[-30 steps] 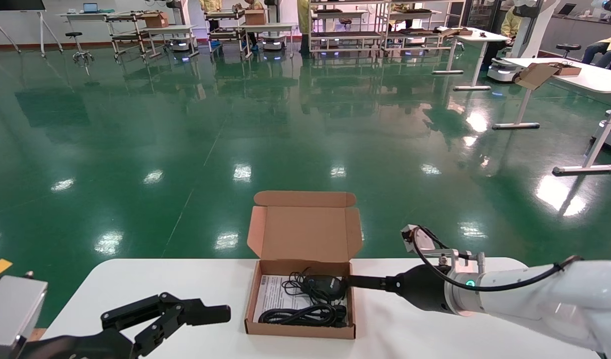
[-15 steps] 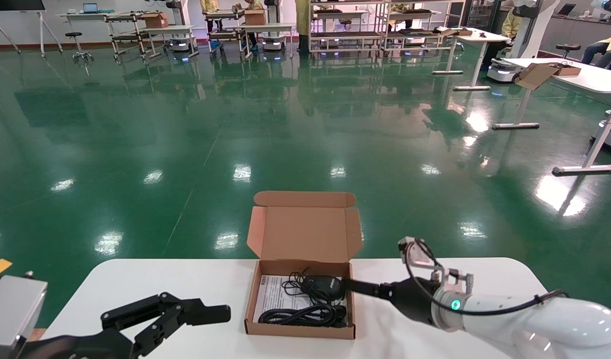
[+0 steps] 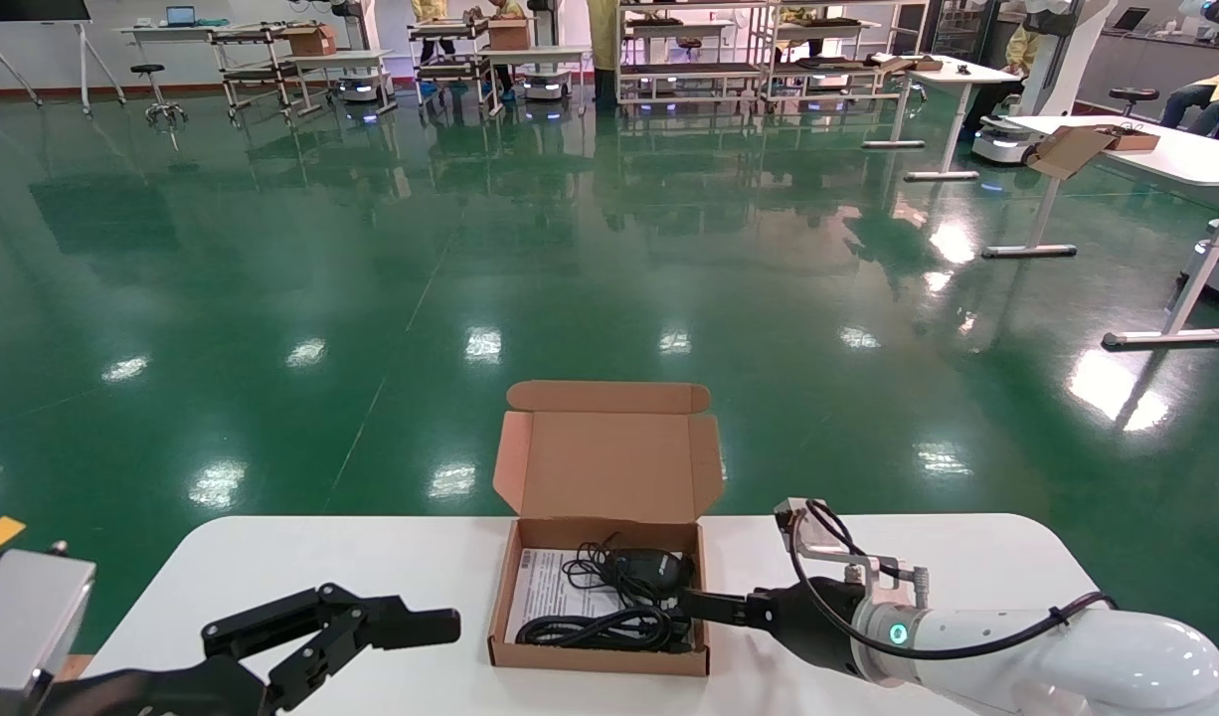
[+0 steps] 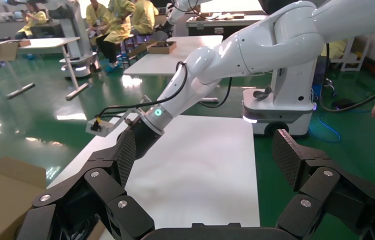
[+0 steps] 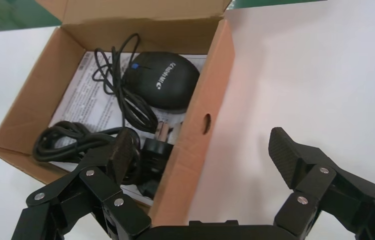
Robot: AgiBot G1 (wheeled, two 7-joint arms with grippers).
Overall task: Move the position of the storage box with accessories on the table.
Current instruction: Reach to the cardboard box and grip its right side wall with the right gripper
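While my right gripper (image 5: 203,150) sits wide open over the right wall of the storage box (image 3: 598,656) on the table (image 3: 371,557), one finger inside, I should close gently on the wall, then slide slowly.

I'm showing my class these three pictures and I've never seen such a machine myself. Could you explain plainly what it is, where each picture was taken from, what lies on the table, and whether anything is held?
It is a two-armed robot. One picture looks down from its head; the other two come from cameras on its wrists. On the white table sits an open cardboard storage box holding a black mouse, a coiled cable and a leaflet. The right gripper is open, one finger inside the box and one outside its right wall, gripping nothing yet. The left gripper waits open beside the box, holding nothing.
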